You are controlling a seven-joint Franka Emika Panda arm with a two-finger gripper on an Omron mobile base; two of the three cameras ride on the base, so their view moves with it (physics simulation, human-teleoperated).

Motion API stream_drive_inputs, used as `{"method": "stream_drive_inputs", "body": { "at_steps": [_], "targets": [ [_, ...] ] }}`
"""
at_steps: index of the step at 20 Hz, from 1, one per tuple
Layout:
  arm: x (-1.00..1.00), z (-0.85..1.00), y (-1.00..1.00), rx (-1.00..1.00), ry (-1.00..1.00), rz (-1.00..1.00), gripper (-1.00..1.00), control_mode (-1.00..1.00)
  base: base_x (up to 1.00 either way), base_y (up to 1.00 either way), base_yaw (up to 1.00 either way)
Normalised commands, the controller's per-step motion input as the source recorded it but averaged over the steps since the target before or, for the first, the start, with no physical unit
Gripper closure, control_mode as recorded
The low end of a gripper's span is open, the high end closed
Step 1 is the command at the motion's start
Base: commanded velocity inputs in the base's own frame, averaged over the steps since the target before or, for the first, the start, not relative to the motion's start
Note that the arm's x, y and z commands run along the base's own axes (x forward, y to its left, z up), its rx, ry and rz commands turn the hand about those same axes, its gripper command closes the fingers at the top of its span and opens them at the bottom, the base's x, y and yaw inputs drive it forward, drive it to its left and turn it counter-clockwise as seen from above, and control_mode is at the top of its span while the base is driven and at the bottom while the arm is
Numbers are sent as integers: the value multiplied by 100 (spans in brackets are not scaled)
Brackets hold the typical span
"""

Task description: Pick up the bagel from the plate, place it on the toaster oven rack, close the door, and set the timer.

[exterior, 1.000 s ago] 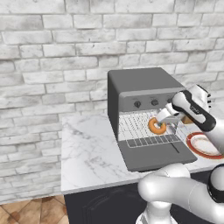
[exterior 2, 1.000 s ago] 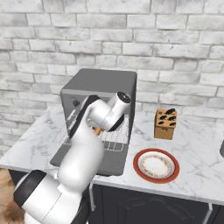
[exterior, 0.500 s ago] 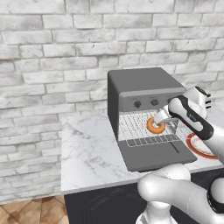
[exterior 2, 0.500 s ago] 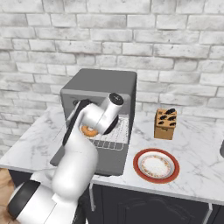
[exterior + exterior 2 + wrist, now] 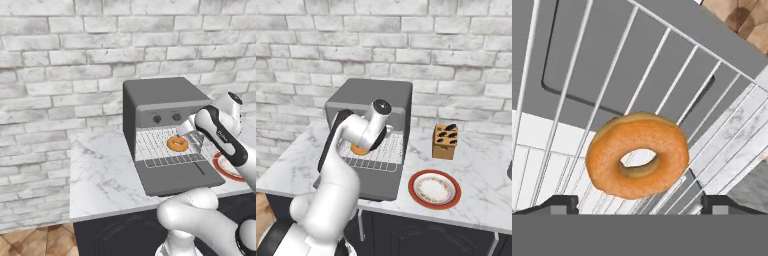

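The bagel (image 5: 637, 154) lies flat on the toaster oven rack (image 5: 577, 75), just in front of the tool (image 5: 639, 202) and between its two tips. The tool is wide open, its fingertips (image 5: 559, 201) apart from the bagel, holding nothing

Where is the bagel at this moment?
The bagel lies on the toaster oven rack, toward its right side in the left base view, above the open door. In the hand view it sits between the open pincer's fingertips.
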Motion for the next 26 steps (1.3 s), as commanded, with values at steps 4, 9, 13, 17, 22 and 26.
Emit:
{"method": "stream_drive_inputs", "body": {
  "at_steps": [4,9,13,17,22,26],
  "targets": [
    [-52,61,0,0,0,0,-100,-100,0,0,0],
    [-100,16,0,0,0,0,-100,-100,0,0,0],
    [-100,0,0,0,0,0,-100,-100,0,0,0],
    [-100,-1,0,0,0,-2,-100,-100,0,0,0],
    [-90,0,3,0,2,-6,-100,-100,0,0,0],
    [-8,0,5,0,12,-7,-100,-100,0,0,0]
  ]
}}
